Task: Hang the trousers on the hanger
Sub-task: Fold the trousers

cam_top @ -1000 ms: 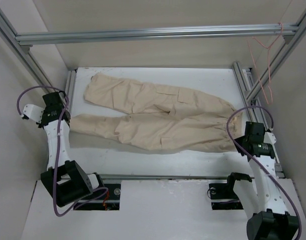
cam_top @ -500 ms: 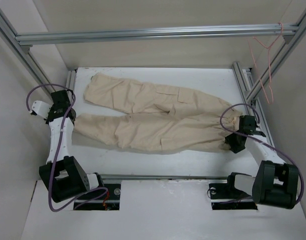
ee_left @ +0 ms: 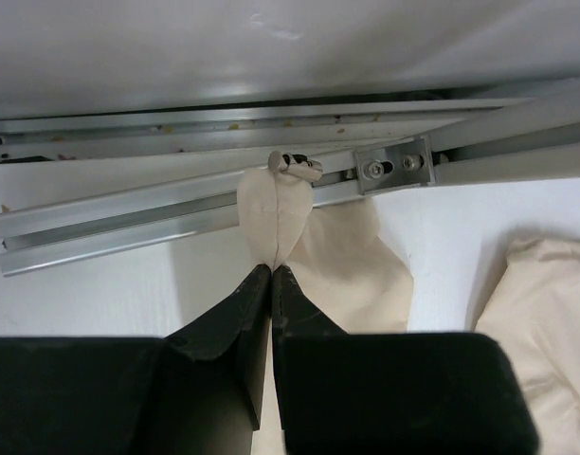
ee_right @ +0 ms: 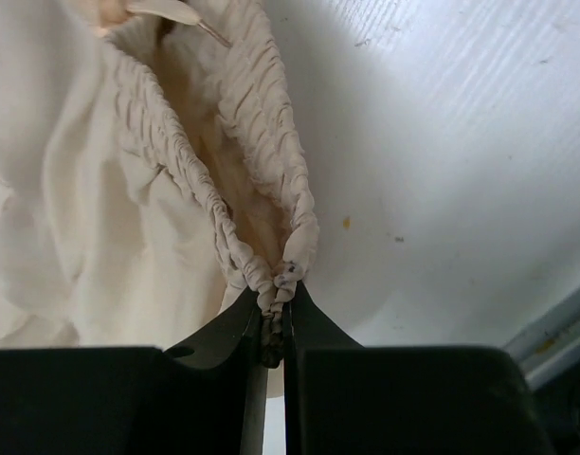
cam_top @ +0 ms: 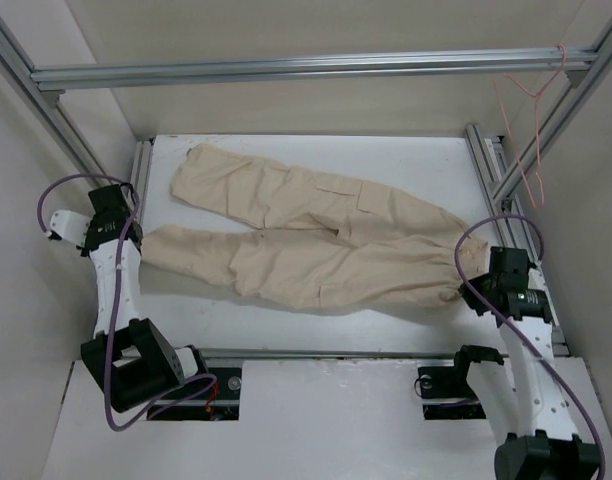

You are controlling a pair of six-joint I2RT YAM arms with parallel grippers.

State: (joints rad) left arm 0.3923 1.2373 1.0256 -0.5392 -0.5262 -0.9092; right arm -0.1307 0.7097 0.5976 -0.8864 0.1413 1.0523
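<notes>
Grips trousers [cam_top: 306,240] hem with left pincer [ee_left: 272,270], clamps elastic waistband in right pincer [ee_right: 276,301], cloth flat on table [cam_top: 216,320].

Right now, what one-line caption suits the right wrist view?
Right gripper shut on the trousers at the elastic waistband, white table behind.

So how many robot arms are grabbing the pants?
2. The left arm is on the left, its fingers pinching a leg cuff of the trousers. The right arm is on the right, its fingers pinching the waistband. No others show.
</notes>
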